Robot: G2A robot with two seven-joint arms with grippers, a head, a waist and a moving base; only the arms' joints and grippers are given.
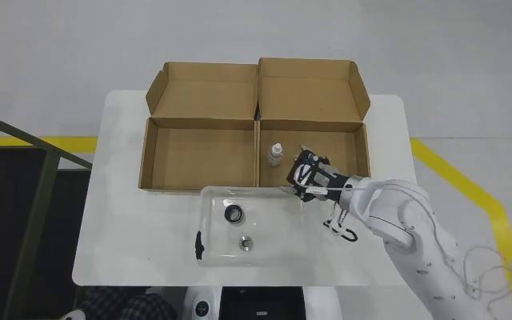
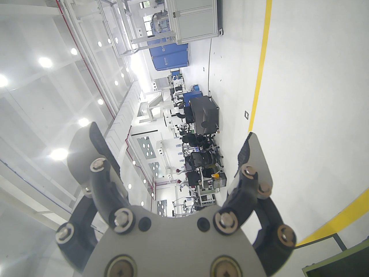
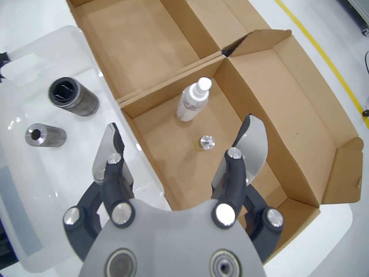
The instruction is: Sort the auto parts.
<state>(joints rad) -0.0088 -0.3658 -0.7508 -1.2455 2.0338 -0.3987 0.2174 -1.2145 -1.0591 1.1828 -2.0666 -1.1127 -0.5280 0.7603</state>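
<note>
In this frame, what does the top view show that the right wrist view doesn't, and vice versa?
Top view alone: the whole white table to all its edges and the white arm over it. Right wrist view alone: a small round metal cap on the box floor near the bottle, ahead of the open right gripper; from above the gripper seems to cover it. Both: the bottle, the empty box, the bottle's box, the clear tray, its larger cylinder and smaller cylinder.
</note>
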